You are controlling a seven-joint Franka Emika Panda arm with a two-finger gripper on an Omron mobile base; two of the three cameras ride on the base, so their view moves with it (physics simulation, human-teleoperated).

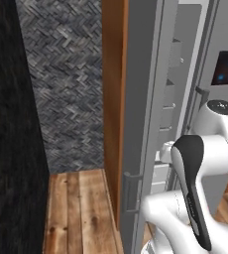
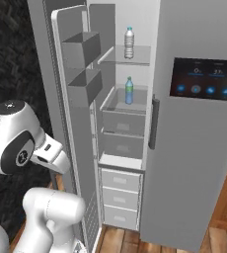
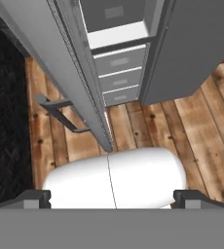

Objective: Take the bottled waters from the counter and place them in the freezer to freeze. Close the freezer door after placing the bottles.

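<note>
Both bottled waters stand inside the freezer [image 2: 123, 123]: the whitish bottle [image 2: 129, 43] on the top shelf, the blue-tinted bottle [image 2: 129, 91] below. The freezer door [image 2: 76, 123] stands wide open, a stiff, heavy panel; its bar handle [image 3: 60, 113] looks the best purchase. The gripper [image 3: 111, 198] is fully spread, empty.

The tall grey steel freezer [image 2: 123, 148] stands open, its white interior showing. A whitish clear plastic bottle with a blue cap [image 2: 129, 43] stands upright on the top grey shelf [image 2: 140, 55]. A blue-tinted bottle [image 2: 129, 91] stands upright on the shelf [image 2: 120, 106] below. The flat grey freezer door [image 2: 73, 123] is swung wide, two inner bins [image 2: 81, 66] on it. Three drawers [image 2: 119, 197] sit lowest, above the wooden floor [image 2: 130, 241].
</note>
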